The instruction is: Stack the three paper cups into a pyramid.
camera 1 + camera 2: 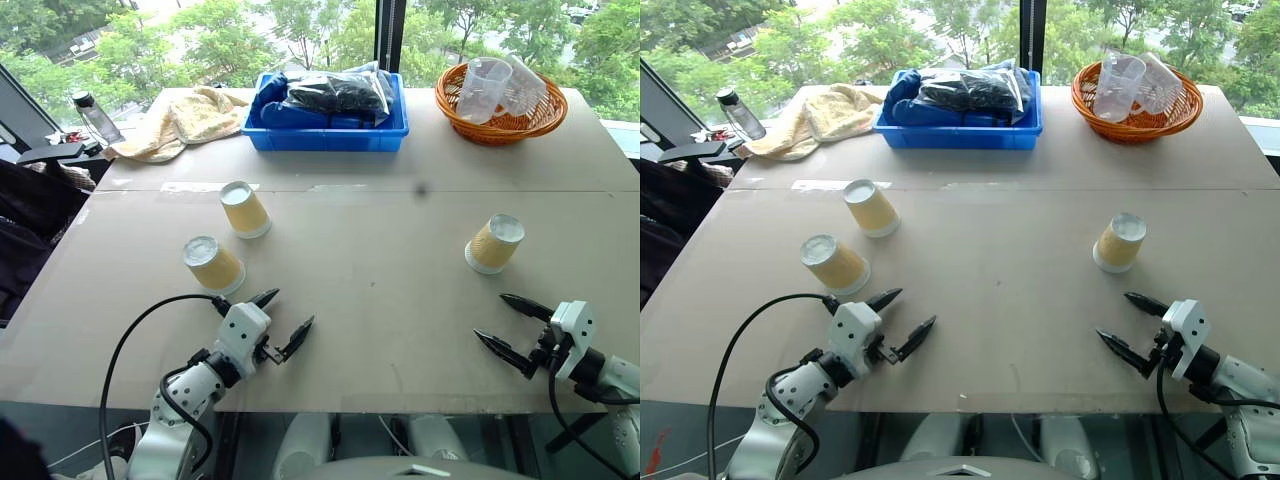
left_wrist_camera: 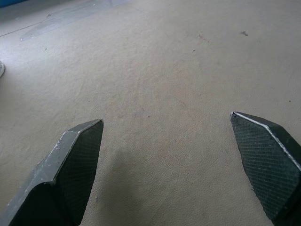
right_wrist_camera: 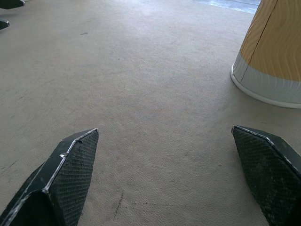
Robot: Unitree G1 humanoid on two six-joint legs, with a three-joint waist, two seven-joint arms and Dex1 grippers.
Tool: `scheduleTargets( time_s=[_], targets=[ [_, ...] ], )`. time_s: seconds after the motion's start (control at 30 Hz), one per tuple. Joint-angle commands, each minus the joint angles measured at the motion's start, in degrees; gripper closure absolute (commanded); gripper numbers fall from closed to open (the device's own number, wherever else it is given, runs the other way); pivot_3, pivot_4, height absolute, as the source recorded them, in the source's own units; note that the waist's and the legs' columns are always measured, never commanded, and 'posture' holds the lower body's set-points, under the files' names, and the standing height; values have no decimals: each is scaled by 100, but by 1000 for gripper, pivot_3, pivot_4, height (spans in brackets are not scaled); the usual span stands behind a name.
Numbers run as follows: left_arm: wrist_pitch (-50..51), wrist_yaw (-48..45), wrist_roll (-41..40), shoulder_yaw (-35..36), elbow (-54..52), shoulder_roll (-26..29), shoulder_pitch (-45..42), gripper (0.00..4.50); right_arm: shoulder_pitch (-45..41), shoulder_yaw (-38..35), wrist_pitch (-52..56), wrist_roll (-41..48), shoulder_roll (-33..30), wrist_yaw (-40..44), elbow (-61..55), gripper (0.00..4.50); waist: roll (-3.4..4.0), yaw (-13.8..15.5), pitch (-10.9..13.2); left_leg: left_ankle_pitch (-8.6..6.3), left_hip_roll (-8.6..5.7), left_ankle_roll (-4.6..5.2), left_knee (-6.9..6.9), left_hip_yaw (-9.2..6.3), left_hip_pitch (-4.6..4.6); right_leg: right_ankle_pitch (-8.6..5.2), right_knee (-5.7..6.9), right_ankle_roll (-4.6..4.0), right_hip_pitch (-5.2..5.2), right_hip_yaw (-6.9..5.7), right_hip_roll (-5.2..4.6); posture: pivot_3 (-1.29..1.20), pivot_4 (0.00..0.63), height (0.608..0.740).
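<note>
SETTING: indoor lab or test room | EVIDENCE: beige table (image 1: 400, 290) as work surface; large window (image 1: 300, 30) along far side, trees outside; blue bin (image 1: 330, 128) and wicker basket (image 1: 500, 125) of props at far edge

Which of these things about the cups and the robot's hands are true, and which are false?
1. All three paper cups stand upside down on the table. True: the near left cup, the far left cup and the right cup all rest rim down.
2. One cup is already stacked on another. False: all three stand apart.
3. The left end effector holds a cup. False: it is open and empty.
4. The right end effector is open. True.
5. The orange basket holds paper cups. False: it holds clear plastic measuring cups.
</note>
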Motion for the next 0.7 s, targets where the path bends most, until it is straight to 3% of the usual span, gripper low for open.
scheduleTargets(
  time_s=[0.03, 0.7],
  targets=[
    [12, -53, -37, 19, -68, 42, 127, 63, 41, -58, -81, 20, -2, 7, -128, 0, 0, 0, 0, 0, 0, 0, 0, 0, 0, 0, 0, 0, 0, 0, 0, 0, 150, 740],
    [-176, -181, -301, 187, -115, 60, 210, 63, -54, 6, -135, 80, 2, 141, -73, 0, -2, -2, 2, 0, 0, 0, 0, 0, 0, 0, 0, 0, 0, 0, 0, 0, 150, 740]
  ],
)
